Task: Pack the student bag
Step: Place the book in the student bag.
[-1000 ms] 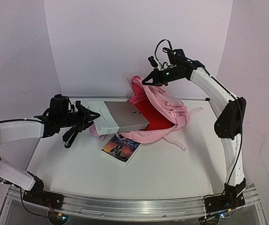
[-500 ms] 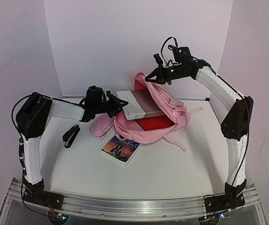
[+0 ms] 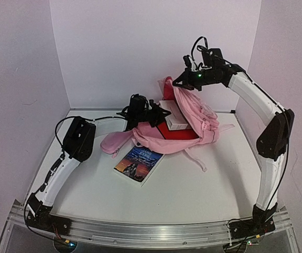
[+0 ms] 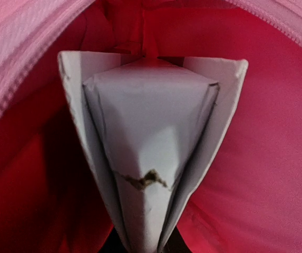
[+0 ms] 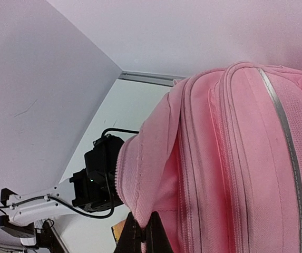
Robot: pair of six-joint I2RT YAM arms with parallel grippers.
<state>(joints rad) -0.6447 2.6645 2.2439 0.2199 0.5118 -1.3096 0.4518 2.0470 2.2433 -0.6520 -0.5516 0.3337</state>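
The left arm stretched low into the pink backpack [image 3: 202, 120] at the back of the table [image 3: 193, 182], the left gripper [image 3: 160, 113] clamped on a flat white box [image 3: 175, 119] inside its red mouth. The right arm arched above the backpack, the right gripper [image 3: 176, 84] pinching its top rim.

Your left tool [image 3: 153, 115] has carried the flat white box [image 3: 175, 118] into the soft pink fabric backpack [image 3: 201, 120]. Your right tool [image 3: 180, 83] has hoisted that backpack's top higher.
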